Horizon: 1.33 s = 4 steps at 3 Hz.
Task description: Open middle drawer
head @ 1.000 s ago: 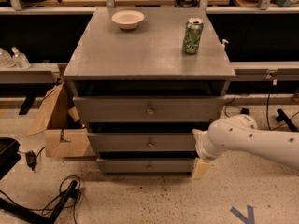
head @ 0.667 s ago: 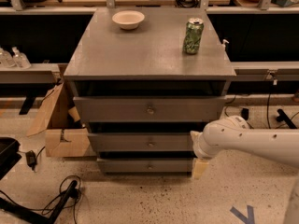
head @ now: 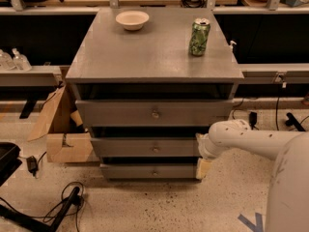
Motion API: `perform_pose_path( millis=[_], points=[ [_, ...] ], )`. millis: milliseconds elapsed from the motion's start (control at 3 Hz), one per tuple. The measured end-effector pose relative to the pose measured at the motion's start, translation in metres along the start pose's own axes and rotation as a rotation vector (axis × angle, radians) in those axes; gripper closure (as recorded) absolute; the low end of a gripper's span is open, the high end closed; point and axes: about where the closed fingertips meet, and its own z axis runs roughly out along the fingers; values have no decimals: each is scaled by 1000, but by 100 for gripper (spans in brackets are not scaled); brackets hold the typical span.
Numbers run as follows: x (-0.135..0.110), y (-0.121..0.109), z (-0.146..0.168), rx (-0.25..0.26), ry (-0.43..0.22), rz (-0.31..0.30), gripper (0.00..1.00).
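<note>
The grey cabinet has three drawers. The middle drawer [head: 145,147] is a wide flat grey front with a small round knob [head: 155,149], and it looks pushed in. The taller top drawer [head: 153,113] is above it and the lowest drawer [head: 149,170] below. My gripper [head: 201,152] is at the right end of the middle drawer's front, well to the right of the knob. Its cream fingertips [head: 203,168] stand apart, one above and one below that drawer's right end. It holds nothing. The white arm [head: 260,146] comes in from the right.
On the cabinet top [head: 145,52] stand a white bowl [head: 132,20] and a green can [head: 199,36]. A cardboard box [head: 63,129] leans at the cabinet's left. Cables [head: 58,209] lie on the floor at the front left. Benches run along the back.
The arm has shifted slightly left, bringing the gripper closer to the right end of the middle drawer. The drawers have not moved.
</note>
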Motion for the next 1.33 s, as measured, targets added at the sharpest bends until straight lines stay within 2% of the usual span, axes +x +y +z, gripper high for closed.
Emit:
perform_pose_path(
  millis=[333,1000,1333],
  points=[
    [-8,-3,6,-3,28,-19,0],
    [-28,-38,50,11,87,-51,0],
    [-26,-47,71,-7,122,-47,18]
  ],
)
